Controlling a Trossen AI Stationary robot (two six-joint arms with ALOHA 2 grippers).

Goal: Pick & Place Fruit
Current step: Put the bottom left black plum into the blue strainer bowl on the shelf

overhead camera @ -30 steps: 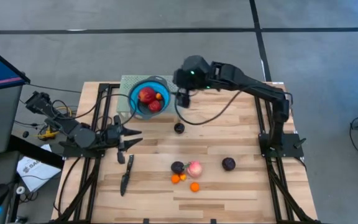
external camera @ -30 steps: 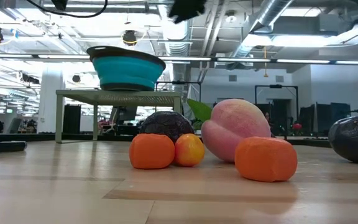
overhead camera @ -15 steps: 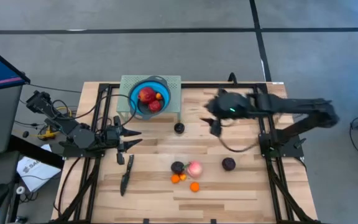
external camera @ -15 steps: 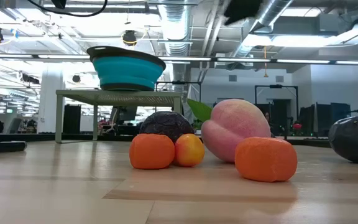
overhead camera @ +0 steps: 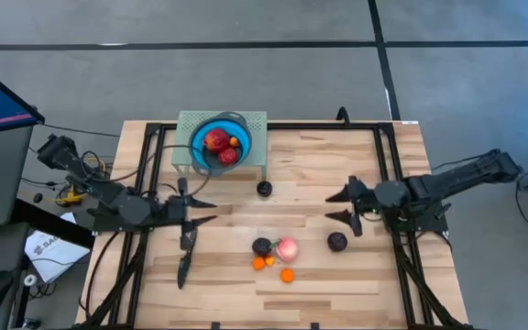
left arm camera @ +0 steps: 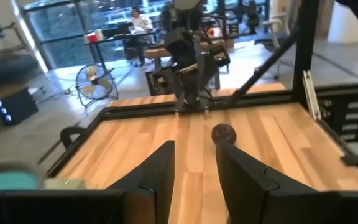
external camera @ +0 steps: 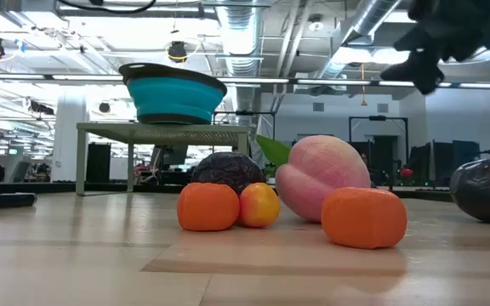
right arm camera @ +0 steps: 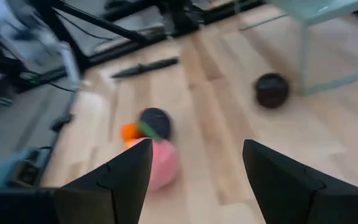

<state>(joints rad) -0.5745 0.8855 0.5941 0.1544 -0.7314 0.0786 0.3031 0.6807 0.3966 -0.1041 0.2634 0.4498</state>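
Wooden slats make up the table (overhead camera: 337, 284), and nearest its front edge lie two tiny orange fruits (overhead camera: 287, 275), a pink one (overhead camera: 288, 247) and a dark purple one (overhead camera: 261, 246) clustered together, with another dark purple piece (overhead camera: 337, 241) just right of them. Behind that piece the right gripper (overhead camera: 340, 205) hovers with fingers spread and empty, while the left gripper (overhead camera: 207, 210) sits at the left, narrowly parted and holding nothing, above the black knife (overhead camera: 186, 259). Farther back a lone dark fruit (overhead camera: 264, 189) rests beside the stand, where the blue bowl (overhead camera: 202, 133) holds red pieces (overhead camera: 216, 140).
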